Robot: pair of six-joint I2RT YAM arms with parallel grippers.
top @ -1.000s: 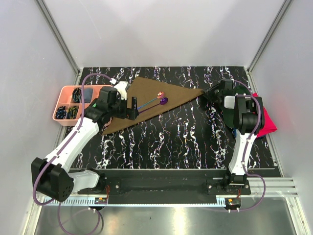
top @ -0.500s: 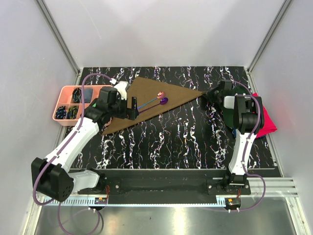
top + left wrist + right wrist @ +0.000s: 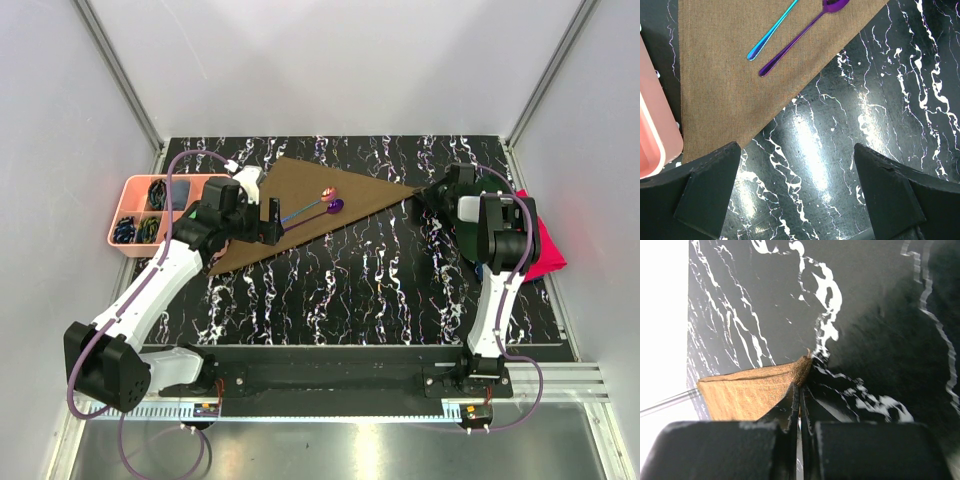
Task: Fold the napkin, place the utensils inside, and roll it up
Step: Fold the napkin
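The olive-brown napkin (image 3: 365, 190) lies folded into a triangle on the black marbled table. Two iridescent utensils (image 3: 318, 206) lie side by side on it, a spoon with a pinkish bowl and a purple one. In the left wrist view the napkin (image 3: 720, 85) fills the upper left, with a teal handle (image 3: 771, 34) and a purple spoon (image 3: 800, 39) on it. My left gripper (image 3: 796, 150) is open and empty, hovering over the napkin's near edge (image 3: 262, 222). My right gripper (image 3: 428, 192) is shut on the napkin's right corner (image 3: 755, 392), with the fingers (image 3: 790, 402) pressed together.
A pink compartment tray (image 3: 128, 205) with small items stands at the left edge and also shows in the left wrist view (image 3: 650, 145). A bright red cloth (image 3: 545, 245) lies at the right, behind my right arm. Grey walls enclose the table.
My right gripper has shifted slightly at the napkin's right corner. The left arm and the utensils have not visibly moved.
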